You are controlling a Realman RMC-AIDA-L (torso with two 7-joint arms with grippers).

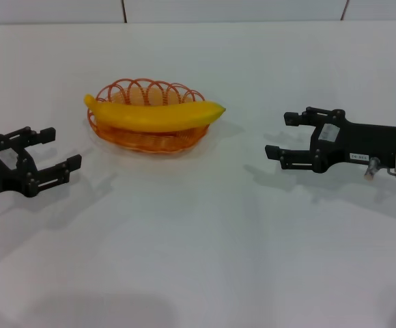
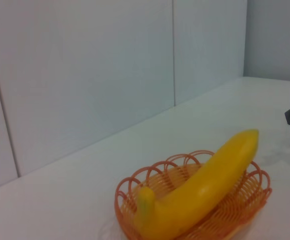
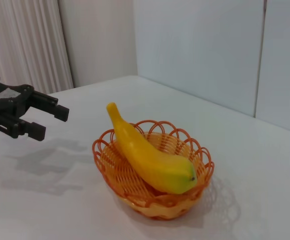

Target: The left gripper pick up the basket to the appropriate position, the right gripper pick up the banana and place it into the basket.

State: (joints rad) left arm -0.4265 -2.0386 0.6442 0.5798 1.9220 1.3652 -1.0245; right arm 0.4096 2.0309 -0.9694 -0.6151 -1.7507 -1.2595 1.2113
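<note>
Banana [image 1: 156, 114] lies in basket [image 1: 147, 139] on bench [image 1: 205, 239]: placement judged complete. Left gripper [image 1: 48, 154] and right gripper [image 1: 285, 135] flank it, jaws released, empty. Next: park arms.

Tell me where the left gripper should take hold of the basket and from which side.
Grip the scalloped wire rim of the basket at its end nearest the left gripper, approaching from the robot's left. The banana lies lengthwise across the basket, its stem overhanging that end, so pinch just below the stem; the open fingers could probably straddle the rim.
</note>
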